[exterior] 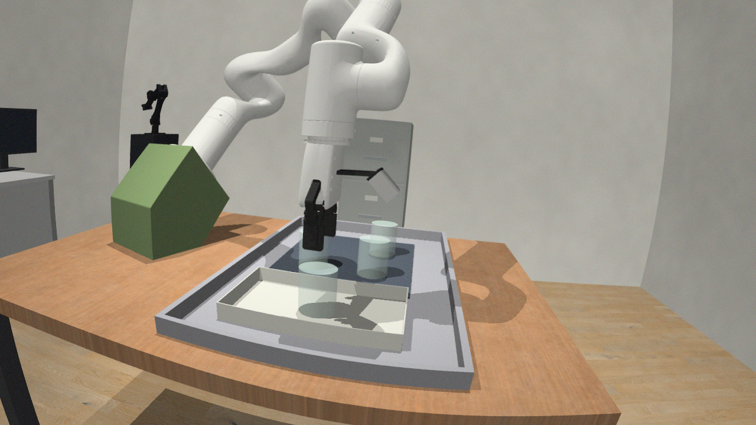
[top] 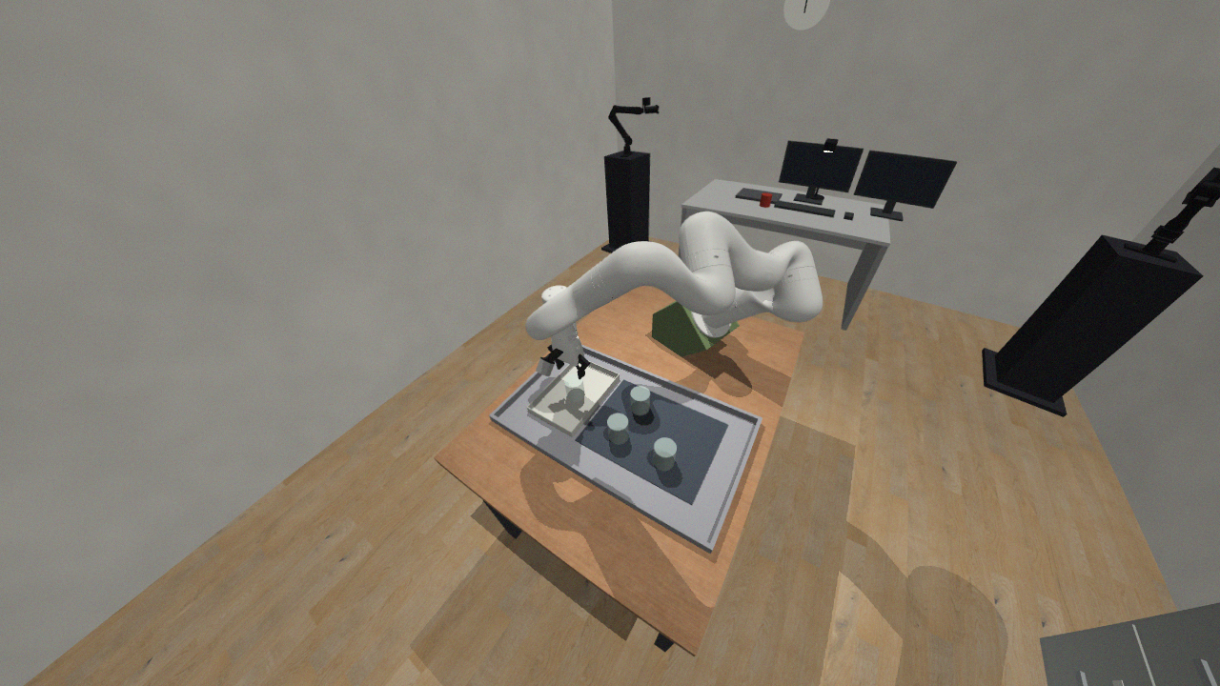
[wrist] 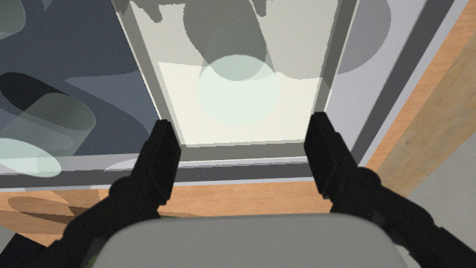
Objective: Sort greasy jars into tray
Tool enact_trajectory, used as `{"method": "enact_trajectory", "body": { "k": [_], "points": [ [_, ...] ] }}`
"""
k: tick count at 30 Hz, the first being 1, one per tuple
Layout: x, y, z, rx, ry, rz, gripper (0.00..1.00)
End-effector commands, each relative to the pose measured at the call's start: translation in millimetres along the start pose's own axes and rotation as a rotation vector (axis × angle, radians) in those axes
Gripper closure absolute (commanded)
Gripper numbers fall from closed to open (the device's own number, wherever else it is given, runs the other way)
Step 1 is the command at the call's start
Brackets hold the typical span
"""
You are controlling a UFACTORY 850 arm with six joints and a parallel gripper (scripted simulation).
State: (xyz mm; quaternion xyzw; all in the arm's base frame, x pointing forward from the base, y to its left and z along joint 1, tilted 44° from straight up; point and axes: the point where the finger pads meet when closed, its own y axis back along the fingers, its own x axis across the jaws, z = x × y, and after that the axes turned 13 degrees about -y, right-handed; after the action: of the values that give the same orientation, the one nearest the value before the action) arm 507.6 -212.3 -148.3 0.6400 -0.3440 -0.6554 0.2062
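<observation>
My gripper [top: 569, 370] [exterior: 315, 244] [wrist: 241, 132] is open and empty. It hangs a little above one glass jar [top: 573, 393] [exterior: 317, 288] [wrist: 238, 89], which stands mouth down inside the cream tray [top: 553, 417] [exterior: 312, 327] [wrist: 242, 150], clear of the fingers. Three other jars stand on the dark mat [top: 699, 443] [exterior: 343, 251] [wrist: 74, 45]: one [top: 640, 399] [exterior: 384, 235] nearest the arm's base, one [top: 617, 429] [exterior: 374, 257] [wrist: 56, 119] beside the tray, and one [top: 664, 452] farthest from the tray. In the exterior view the third mat jar is mostly hidden behind the gripper.
Tray and mat lie on the rimmed steel table top [top: 729, 489] [exterior: 433, 338], which sits on a wooden table. A green block [top: 678, 328] [exterior: 163, 198] stands at the arm's base. A grey filing cabinet stands behind the table.
</observation>
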Motion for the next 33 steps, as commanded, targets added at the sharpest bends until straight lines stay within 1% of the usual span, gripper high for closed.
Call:
{"method": "enact_trajectory", "body": {
  "k": [1,3,33],
  "points": [
    [0.1,18.9,-0.9,0.002,0.001,0.001,0.0],
    [0.1,26.7,-0.9,0.002,0.001,0.001,0.0],
    [0.1,26.7,-0.9,0.002,0.001,0.001,0.0]
  ]
}}
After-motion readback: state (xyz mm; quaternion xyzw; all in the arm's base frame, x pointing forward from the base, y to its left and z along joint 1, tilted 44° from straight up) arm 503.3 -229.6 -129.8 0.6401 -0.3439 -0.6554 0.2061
